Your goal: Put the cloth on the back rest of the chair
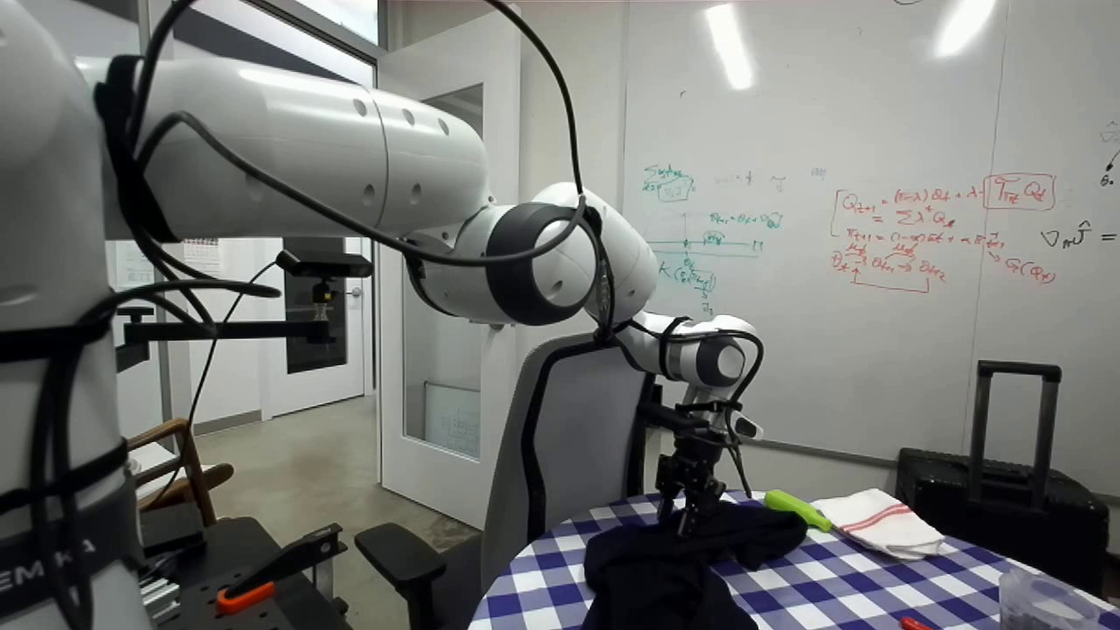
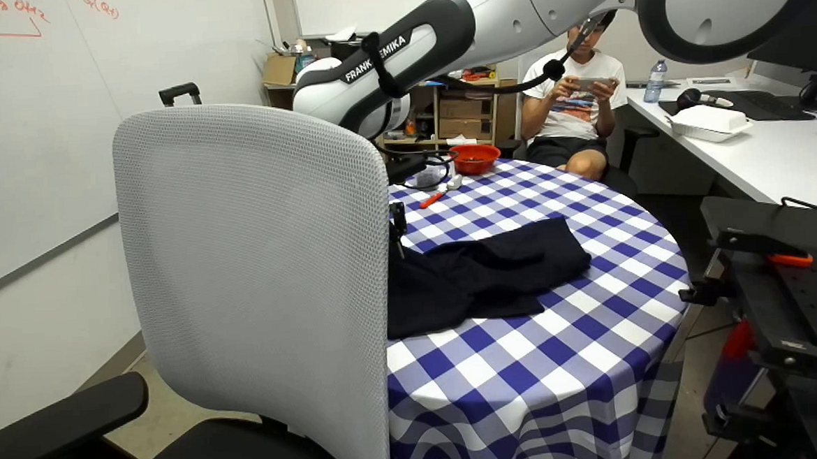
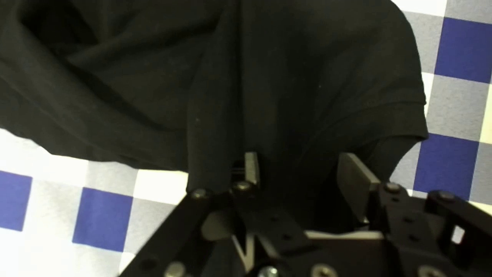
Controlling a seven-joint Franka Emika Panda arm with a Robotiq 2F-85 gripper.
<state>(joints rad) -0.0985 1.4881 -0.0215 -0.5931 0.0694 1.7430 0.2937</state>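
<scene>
Whiteboard (image 1: 840, 367): red and green scrawl (image 1: 945, 227) across it, look!
Light (image 1: 731, 48): glaring off that board in two bright streaks!
Door (image 1: 442, 376): white, glass-panelled, standing open!
Floor (image 1: 350, 455): smooth, beige-grey!
Desk (image 2: 789, 160): and it's long, white!

The black garment (image 2: 484, 274) lies limp and crumpled on the checked surface (image 2: 574, 193), bunched in loose, uneven folds. In the wrist view a long fold runs down its middle, with deeper creases to the left and a stitched hem at the right. In an exterior view a strip of checks separates the garment (image 1: 665, 569) from the grey mesh backrest of the office chair (image 1: 586, 429), whose mesh is bordered in black on the side facing the surface. The backrest stands upright just beside the surface, tall and gently curved, its top rounded. In an exterior view the backrest (image 2: 249, 259) hides one end of the garment.
</scene>
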